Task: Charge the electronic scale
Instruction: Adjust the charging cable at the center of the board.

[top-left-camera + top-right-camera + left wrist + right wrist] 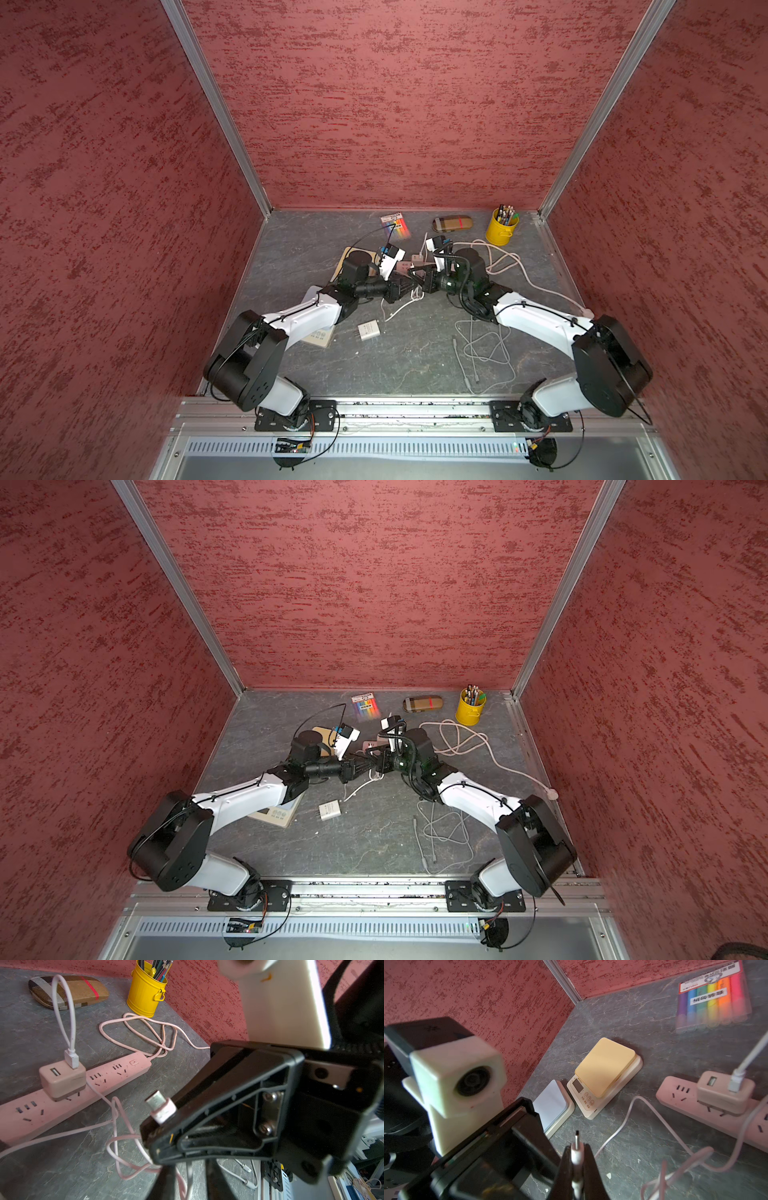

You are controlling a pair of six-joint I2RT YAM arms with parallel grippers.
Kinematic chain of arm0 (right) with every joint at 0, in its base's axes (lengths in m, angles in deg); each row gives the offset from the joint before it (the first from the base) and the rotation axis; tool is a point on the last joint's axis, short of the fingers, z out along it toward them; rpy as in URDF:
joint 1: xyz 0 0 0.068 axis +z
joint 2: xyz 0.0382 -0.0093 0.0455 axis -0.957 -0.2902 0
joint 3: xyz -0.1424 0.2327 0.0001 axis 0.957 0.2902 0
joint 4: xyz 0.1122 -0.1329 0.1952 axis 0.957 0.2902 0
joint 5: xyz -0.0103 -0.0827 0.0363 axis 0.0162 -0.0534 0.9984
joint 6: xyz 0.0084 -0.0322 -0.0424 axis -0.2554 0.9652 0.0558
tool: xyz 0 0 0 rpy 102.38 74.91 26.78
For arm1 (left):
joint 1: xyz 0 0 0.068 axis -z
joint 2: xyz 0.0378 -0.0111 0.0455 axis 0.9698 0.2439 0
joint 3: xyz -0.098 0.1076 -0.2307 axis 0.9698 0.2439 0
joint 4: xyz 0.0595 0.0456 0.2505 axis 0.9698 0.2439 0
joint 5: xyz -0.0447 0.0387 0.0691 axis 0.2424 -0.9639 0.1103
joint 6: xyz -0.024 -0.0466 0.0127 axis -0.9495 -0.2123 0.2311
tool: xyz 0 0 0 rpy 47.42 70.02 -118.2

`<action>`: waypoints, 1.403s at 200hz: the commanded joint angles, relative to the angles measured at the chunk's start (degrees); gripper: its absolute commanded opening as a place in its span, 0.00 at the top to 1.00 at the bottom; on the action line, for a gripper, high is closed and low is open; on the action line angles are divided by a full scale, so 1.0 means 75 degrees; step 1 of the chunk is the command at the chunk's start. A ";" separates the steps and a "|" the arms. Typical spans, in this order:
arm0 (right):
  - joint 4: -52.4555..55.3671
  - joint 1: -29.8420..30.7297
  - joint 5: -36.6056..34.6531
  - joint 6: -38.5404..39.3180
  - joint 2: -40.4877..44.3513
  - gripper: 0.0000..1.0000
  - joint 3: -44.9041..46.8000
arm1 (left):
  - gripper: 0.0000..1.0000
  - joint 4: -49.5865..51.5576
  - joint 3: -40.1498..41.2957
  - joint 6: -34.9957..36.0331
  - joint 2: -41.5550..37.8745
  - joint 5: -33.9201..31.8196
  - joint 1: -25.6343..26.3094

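Nearest the arm bases, a loose pale cable (454, 345) is lying in a tangle on the grey table (399, 374), and a white wall adapter (369, 331) is lying on its side to its left. Left of the adapter, a pale-topped scale (320, 337) is sitting partly under the left forearm. At mid-table the two arms are meeting tip to tip. The right gripper (577, 1148) is pinching the USB-C plug (160, 1107) tight between its fingers, metal tip sticking out, with the plug's cable (116, 1147) drooping in loops onto the table. The left gripper (189, 1164) is facing it with its fingers (164, 1180) standing apart, gripping nothing. Just behind them a pink power strip (116, 1072) is carrying a charger block (62, 1079) with a white USB lead (71, 1059) plugged in. Left of the strip, the yellow-topped scale (605, 1067) is resting flat, just beside the pale-topped one. By the back wall a marker pack (397, 226), a glasses case (452, 223) and a yellow pencil bucket (501, 230) are lying in a row.
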 commanded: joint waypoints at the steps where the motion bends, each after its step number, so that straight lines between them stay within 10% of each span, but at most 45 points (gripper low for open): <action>1: 0.0790 -0.0037 0.0510 0.1155 0.0101 1.00 -0.0374 | 0.38 -0.0121 0.0187 0.0166 -0.0660 0.0633 -0.0544; 84: 0.2135 -0.0038 0.2588 0.2983 0.0080 1.00 -0.1020 | 0.47 -0.0613 -0.0414 -0.0618 -0.0496 0.3922 -0.1852; 280: 0.1438 -0.0042 0.3302 0.2464 0.0089 1.00 -0.1003 | 0.85 -0.0110 -0.0717 -0.0621 0.0494 0.4060 -0.1287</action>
